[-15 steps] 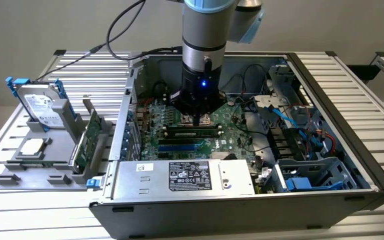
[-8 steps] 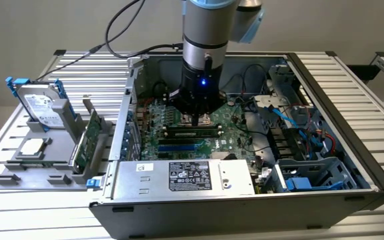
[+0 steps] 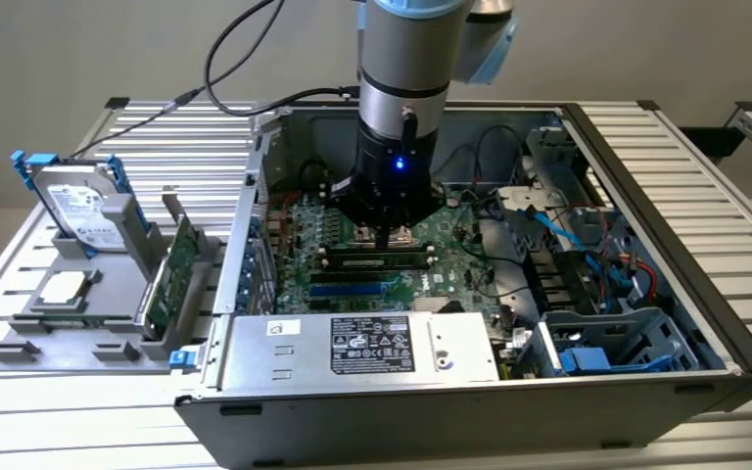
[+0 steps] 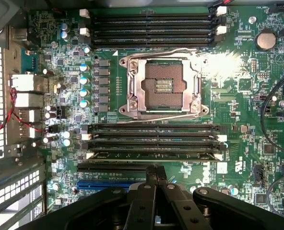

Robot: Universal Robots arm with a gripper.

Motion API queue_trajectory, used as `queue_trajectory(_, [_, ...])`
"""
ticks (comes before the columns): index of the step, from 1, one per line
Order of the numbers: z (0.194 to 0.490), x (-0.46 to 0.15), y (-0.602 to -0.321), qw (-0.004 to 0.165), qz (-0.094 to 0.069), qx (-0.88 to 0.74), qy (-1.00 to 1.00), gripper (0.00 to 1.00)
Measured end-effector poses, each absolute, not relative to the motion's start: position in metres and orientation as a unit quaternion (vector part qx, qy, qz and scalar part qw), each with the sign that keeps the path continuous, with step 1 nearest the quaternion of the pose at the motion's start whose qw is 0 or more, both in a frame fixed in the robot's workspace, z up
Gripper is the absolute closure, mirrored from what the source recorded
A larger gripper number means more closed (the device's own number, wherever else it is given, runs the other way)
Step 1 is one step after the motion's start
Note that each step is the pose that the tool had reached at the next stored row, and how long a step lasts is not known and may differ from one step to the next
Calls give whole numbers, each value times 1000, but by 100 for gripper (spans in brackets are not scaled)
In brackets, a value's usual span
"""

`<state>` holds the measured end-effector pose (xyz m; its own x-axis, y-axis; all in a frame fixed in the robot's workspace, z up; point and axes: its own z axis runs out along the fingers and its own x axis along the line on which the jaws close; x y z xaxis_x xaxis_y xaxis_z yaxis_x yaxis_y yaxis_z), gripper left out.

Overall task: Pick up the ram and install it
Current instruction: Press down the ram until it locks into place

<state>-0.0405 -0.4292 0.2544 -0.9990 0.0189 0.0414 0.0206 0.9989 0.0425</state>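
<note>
The ram, a long dark-green stick with black chips, stands on edge in a black motherboard slot inside the open computer case. In the wrist view the ram is seen edge-on in the slot of the lower bank nearest my gripper. My gripper hangs straight down just above the ram's middle. In the wrist view my gripper has its two fingers pressed together with nothing between them. I cannot tell whether the tips touch the stick.
The empty CPU socket lies between two banks of slots. A power supply fills the case front; cables and drive bays sit at the exterior view's right. A grey holder outside carries a hard drive and green card.
</note>
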Motion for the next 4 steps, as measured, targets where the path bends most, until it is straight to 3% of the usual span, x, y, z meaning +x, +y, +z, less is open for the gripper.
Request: queue_trajectory(4, [254, -40, -429, 21, -21, -10, -1000, 89])
